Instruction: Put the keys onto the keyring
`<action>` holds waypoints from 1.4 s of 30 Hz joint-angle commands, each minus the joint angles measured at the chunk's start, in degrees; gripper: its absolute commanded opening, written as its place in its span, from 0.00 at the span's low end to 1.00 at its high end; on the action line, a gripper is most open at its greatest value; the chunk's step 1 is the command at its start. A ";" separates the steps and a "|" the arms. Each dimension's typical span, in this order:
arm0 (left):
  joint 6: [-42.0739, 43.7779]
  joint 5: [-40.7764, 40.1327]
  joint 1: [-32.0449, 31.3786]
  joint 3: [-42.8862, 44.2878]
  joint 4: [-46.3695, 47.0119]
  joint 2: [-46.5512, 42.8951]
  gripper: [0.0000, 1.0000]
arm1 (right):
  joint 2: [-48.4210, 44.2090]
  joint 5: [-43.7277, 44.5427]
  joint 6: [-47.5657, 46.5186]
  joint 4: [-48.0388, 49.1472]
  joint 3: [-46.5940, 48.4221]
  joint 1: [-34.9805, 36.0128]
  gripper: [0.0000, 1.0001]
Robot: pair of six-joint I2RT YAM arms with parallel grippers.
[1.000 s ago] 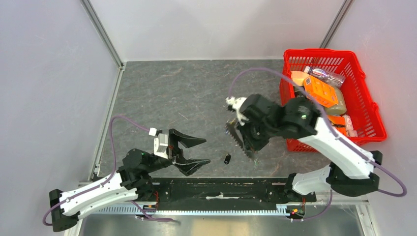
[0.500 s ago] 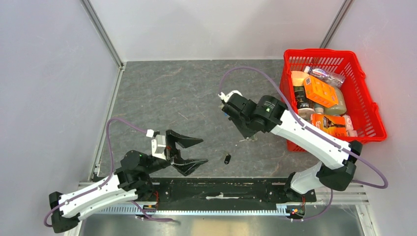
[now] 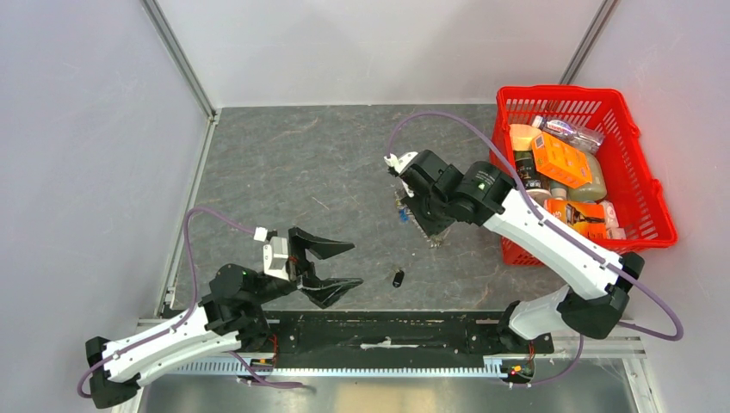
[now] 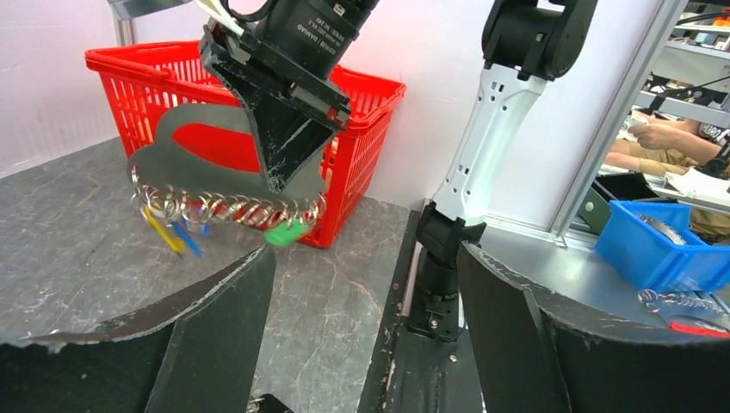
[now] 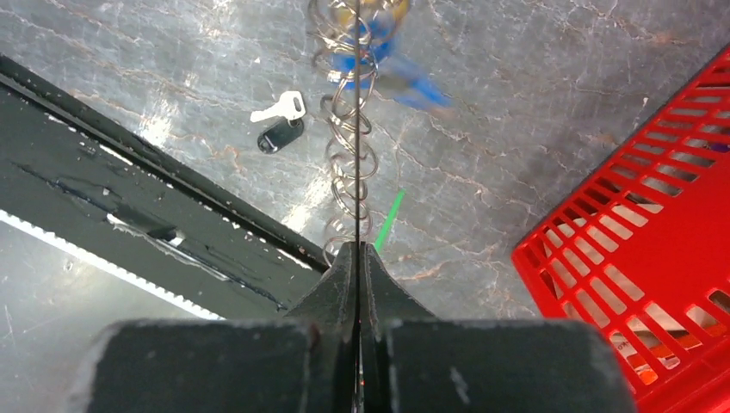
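Observation:
My right gripper (image 3: 423, 220) hangs over the middle of the table, shut on the keyring (image 4: 232, 209). The ring's silver chain runs along the lower edge of the flat dark plate in the fingers (image 4: 280, 155). A bright green tag (image 4: 286, 232) dangles at one end of the chain. A yellow key (image 4: 162, 231) and a blue key (image 4: 187, 238) dangle at the other end. In the right wrist view the chain (image 5: 351, 163) lies in line with the seam of the shut gripper (image 5: 356, 249). A black-capped key (image 3: 398, 278) lies on the table near the front edge, also (image 5: 281, 135). My left gripper (image 3: 358, 263) stands open to its left, with nothing in it (image 4: 366, 258).
A red basket (image 3: 654, 232) full of packets and bottles stands at the right, close behind the right arm. The black base rail (image 3: 387, 331) runs along the near edge. Grey walls and metal posts close off the back and sides.
The right arm has swung back and a little left, turning its wrist, and the keyring with its hanging keys has come along and sways. The left arm has hardly moved.

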 commanded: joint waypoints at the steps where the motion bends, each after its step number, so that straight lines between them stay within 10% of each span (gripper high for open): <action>1: 2.24 -0.44 -0.30 0.19 0.18 0.34 0.83 | -0.34 -7.80 -3.11 -1.50 5.35 -1.09 0.00; 18: 1.39 -0.10 -0.29 -0.87 1.81 1.22 0.84 | -0.87 -39.91 -11.75 -12.07 16.12 -1.05 0.00; 42: 1.19 -5.45 -0.26 -4.15 7.48 7.91 0.83 | -3.49 -49.27 -16.39 -15.29 12.99 0.06 0.00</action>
